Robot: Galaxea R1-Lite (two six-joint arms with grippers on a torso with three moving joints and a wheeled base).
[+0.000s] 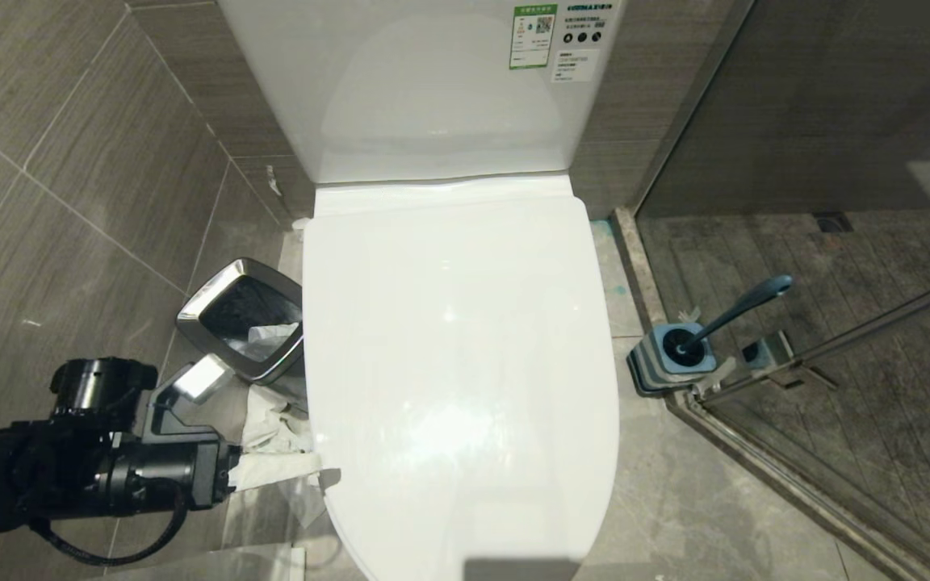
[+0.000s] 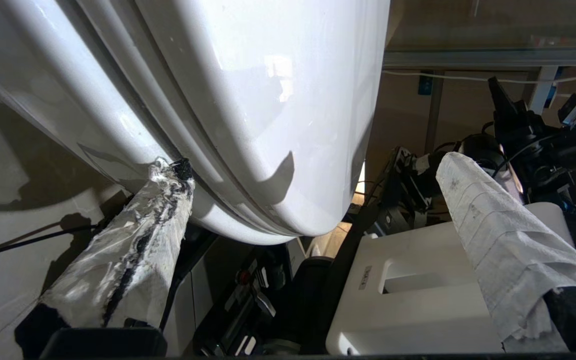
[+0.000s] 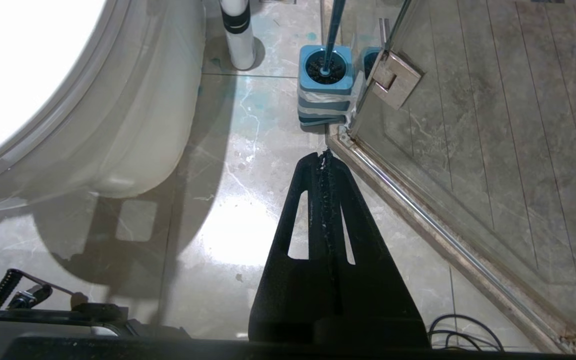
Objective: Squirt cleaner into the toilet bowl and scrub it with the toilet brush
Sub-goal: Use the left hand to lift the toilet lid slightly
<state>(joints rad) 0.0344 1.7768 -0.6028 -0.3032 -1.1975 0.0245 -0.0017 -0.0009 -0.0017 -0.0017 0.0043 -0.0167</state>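
One toilet brush [image 1: 743,309] in its striped holder [image 1: 669,361] (left claw [image 1: 287,472] spread, right claw [image 3: 326,155] pressed together).

Bright overhead glare on toilet lid [image 1: 457,339], dim tiled floor [image 3: 228,165], sharp shadows, perhaps edge distortion

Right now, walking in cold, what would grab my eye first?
The big glossy white toilet with its lid shut fills the middle. At its left side the left claw, fingers wrapped in white paper, stands open at the lid's edge. To the right, the toilet brush leans in its blue-topped holder by the glass shower door.
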